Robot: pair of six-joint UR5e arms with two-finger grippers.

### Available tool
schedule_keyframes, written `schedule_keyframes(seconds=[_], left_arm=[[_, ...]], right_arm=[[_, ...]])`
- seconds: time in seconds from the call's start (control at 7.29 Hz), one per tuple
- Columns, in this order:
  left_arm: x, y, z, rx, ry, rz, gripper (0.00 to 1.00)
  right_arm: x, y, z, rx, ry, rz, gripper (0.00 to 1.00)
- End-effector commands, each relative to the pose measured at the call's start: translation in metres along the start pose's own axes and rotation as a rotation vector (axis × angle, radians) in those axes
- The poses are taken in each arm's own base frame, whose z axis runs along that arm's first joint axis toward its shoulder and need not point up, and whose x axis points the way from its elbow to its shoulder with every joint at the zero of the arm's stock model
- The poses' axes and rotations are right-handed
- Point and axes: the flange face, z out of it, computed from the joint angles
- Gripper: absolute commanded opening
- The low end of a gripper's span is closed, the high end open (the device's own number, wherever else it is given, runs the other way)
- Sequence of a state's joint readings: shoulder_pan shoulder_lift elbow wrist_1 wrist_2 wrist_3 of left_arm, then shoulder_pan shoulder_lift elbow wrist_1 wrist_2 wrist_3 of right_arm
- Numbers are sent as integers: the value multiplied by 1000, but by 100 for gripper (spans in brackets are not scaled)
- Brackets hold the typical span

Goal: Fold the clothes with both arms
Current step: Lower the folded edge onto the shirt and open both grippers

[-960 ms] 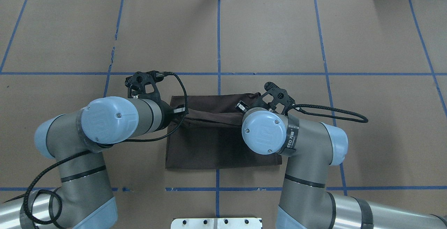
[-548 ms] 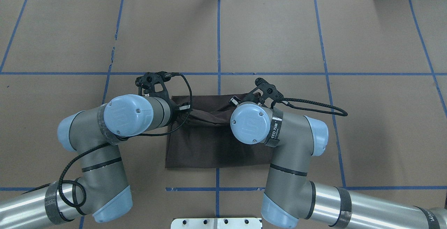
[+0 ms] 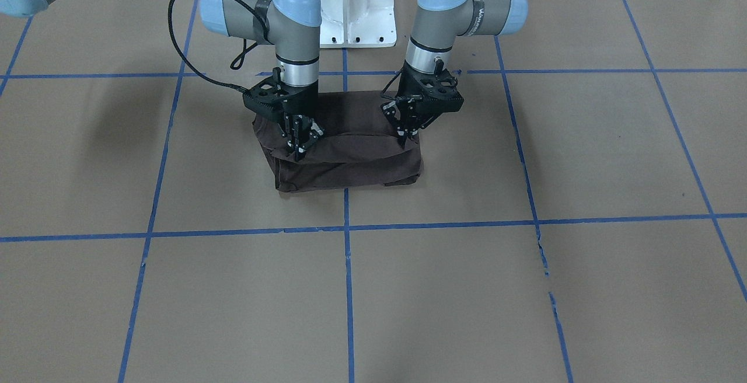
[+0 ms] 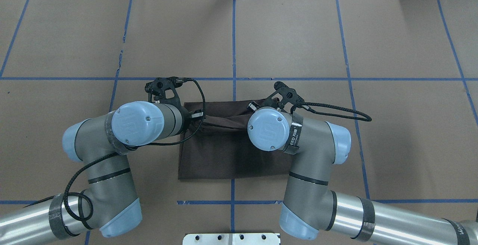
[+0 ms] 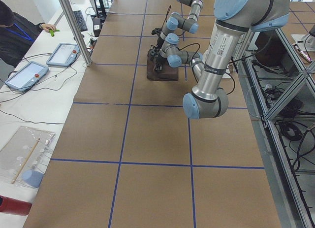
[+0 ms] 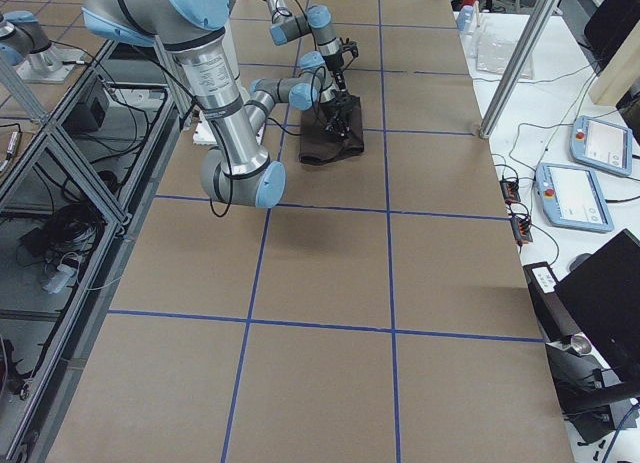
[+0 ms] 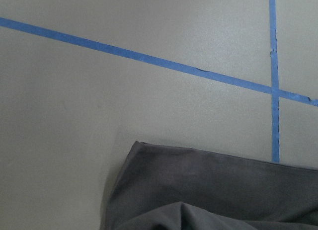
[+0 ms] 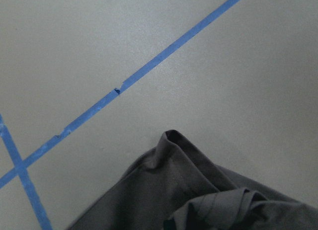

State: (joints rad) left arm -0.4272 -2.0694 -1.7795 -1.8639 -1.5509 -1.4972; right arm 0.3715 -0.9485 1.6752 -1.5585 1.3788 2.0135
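Where the soft, matte brown T-shirt [image 3: 350, 167] lies folded into a rumpled rectangle just above centre on the paper-covered counter [image 3: 525, 289], we see the left claw [image 3: 405, 138] at its frame-right corner and the right claw [image 3: 299, 152] at its frame-left, each pinching the raised top fold. The left arm [image 3: 443, 15] and right arm [image 3: 295, 27] come down with wrists tilted.

Bright even overhead light; soft faint shadows; wrist views slightly blurred, greyish

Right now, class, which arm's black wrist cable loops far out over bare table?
The right arm: its cable swings wide, away from the T-shirt; the left arm's curls tight by the shirt's edge.
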Motion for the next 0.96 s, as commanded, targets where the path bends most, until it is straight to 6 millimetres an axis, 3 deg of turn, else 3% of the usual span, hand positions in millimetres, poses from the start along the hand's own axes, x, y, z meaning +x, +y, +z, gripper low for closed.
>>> schedule_keyframes(seconds=[0.0, 0.14, 0.27, 0.41, 0.82], left_arm=[[0, -1, 0, 1, 4, -1, 0], [0, -1, 0, 1, 4, -1, 0], [0, -2, -1, 2, 4, 0, 17], [0, -2, -1, 3, 6, 78, 99], [-9, -42, -20, -40, 50, 193, 100]], right_arm=[[1, -4, 5, 1, 12, -10, 0], [1, -5, 5, -4, 15, -30, 0], [0, -6, 5, -4, 14, -89, 64], [-3, -6, 1, -8, 4, -156, 100], [-12, 0, -35, -90, -43, -283, 100]])
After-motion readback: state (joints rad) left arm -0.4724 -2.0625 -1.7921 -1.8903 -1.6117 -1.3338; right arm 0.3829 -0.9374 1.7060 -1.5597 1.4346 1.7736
